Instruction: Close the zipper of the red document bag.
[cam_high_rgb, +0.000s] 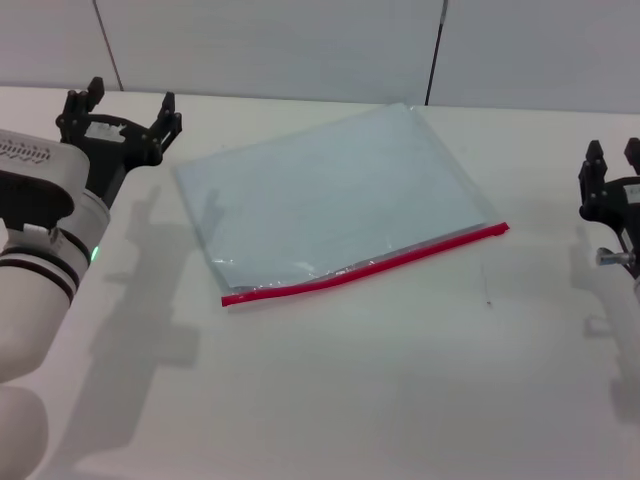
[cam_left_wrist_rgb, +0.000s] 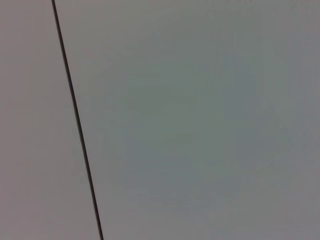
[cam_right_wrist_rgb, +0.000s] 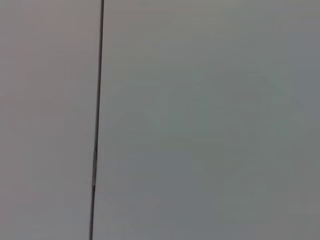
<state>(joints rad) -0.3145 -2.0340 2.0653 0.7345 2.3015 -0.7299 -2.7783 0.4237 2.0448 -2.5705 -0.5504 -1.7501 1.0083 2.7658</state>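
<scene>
From the head view we see the red document bag (cam_high_rgb: 330, 195) flat on the table (cam_high_rgb: 400, 380), its zipper (cam_high_rgb: 365, 266) the near long edge; the left gripper (cam_high_rgb: 125, 110), fingers apart, sits nearer the bag's left corner than the right gripper (cam_high_rgb: 615, 160), whose fingers are part open. Both wrist views show us only the wall (cam_left_wrist_rgb: 200, 120), so neither places the bag.

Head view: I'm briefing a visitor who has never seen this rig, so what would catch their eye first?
The red document bag lies flat mid-table, slightly askew, and its bright zipper along the near edge is the one spot of colour on the white table. The black left tool hovers open off the bag's far-left corner. The right tool waits at the right edge, touching nothing.
</scene>
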